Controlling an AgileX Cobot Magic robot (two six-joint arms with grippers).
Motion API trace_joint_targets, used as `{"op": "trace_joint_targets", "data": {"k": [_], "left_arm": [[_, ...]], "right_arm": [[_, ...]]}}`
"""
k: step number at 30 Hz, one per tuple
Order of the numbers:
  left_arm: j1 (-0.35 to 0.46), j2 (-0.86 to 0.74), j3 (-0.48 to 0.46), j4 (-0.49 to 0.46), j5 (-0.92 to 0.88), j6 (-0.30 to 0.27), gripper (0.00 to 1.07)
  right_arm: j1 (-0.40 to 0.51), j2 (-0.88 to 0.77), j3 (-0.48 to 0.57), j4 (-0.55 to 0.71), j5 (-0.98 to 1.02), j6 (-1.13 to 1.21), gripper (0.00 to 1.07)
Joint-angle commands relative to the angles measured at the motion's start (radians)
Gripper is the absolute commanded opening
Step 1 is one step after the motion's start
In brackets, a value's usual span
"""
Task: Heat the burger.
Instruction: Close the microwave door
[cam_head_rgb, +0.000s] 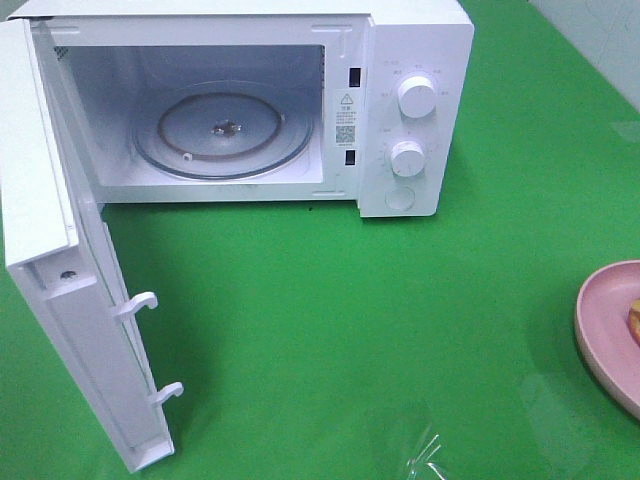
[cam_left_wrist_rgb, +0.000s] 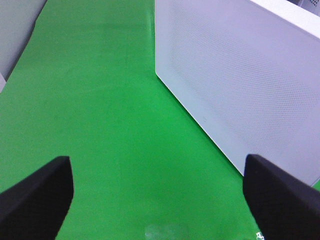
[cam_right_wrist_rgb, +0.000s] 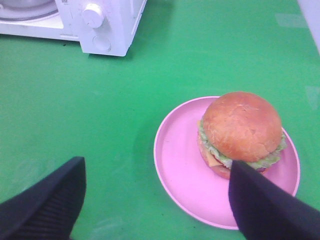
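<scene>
**A:** Going left to right from the microwave (cam_head_rgb: 250, 100): its door (cam_head_rgb: 70, 290) is swung wide open on the left, with two white latch hooks (cam_head_rgb: 135, 303) poking out of the inner edge. Inside we can see the glass turntable (cam_head_rgb: 222, 132) sitting bare. Right of the cavity there's the control panel with two knobs (cam_head_rgb: 416, 96) and a round button (cam_head_rgb: 399, 198) under them. Everything sits on the green table (cam_head_rgb: 330, 330).

**B:** And the burger?

**A:** We've got the burger (cam_right_wrist_rgb: 241, 132) on the pink plate (cam_right_wrist_rgb: 185, 170), well to the right of the microwave and nearer the front of the table. From the high camera only the plate's edge pokes in. Bun on top, lettuce and cheese showing round the side.

**B:** Claws?

**A:** The left gripper (cam_left_wrist_rgb: 157, 195) has its fingers spread wide apart, nothing between them, hanging over bare green beside the microwave's dotted side wall (cam_left_wrist_rgb: 240, 80). The right gripper (cam_right_wrist_rgb: 157, 200) is spread wide too, empty, sitting above the plate, with one finger (cam_right_wrist_rgb: 265, 205) overlapping the burger's near edge in the wrist view. It's not touching.
</scene>
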Motion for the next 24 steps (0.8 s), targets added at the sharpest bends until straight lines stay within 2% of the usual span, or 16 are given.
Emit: {"op": "trace_joint_targets", "data": {"k": [1,8,24], "left_arm": [[0.004,-0.02,0.002,-0.004,-0.013,-0.002,0.85],[0.004,-0.021,0.002,-0.004,-0.013,-0.002,0.85],[0.004,-0.021,0.002,-0.004,-0.013,-0.002,0.85]], "right_arm": [[-0.045,-0.051,0.002,0.008,-0.009,-0.01,0.76],[-0.098,-0.093,0.002,0.008,-0.009,-0.008,0.76],[-0.098,-0.092,0.002,0.007,-0.009,-0.008,0.76]]}}
